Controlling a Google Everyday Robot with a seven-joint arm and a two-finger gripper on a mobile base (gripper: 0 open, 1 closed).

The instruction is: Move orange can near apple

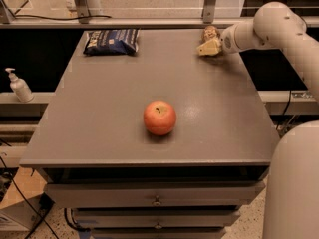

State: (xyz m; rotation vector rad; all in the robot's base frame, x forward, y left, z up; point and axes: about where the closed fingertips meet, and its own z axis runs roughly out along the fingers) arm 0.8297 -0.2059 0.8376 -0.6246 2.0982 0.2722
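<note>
- at the far right edge of the flat grey tabletop: small shiny metal drink can with an orange-brown and cream label, standing upright.
- just in front of that can, touching it or very nearly so: cream-coloured gripper at the end of a white rounded robot arm, reaching in from the right.
- whether spread wide, narrowed or clamped on the can: cannot tell.
- near the front middle of the tabletop: round red-orange apple with a brownish stem dimple, well apart from both the can and the gripper.
- at the far left corner of the tabletop: dark blue crinkled chip bag, lying flat.
- off the table to the left, on a lower ledge: white pump bottle.
- under the tabletop: grey drawers with small round knobs.
- at the right edge of the view, close up: large white curved robot body.
</note>
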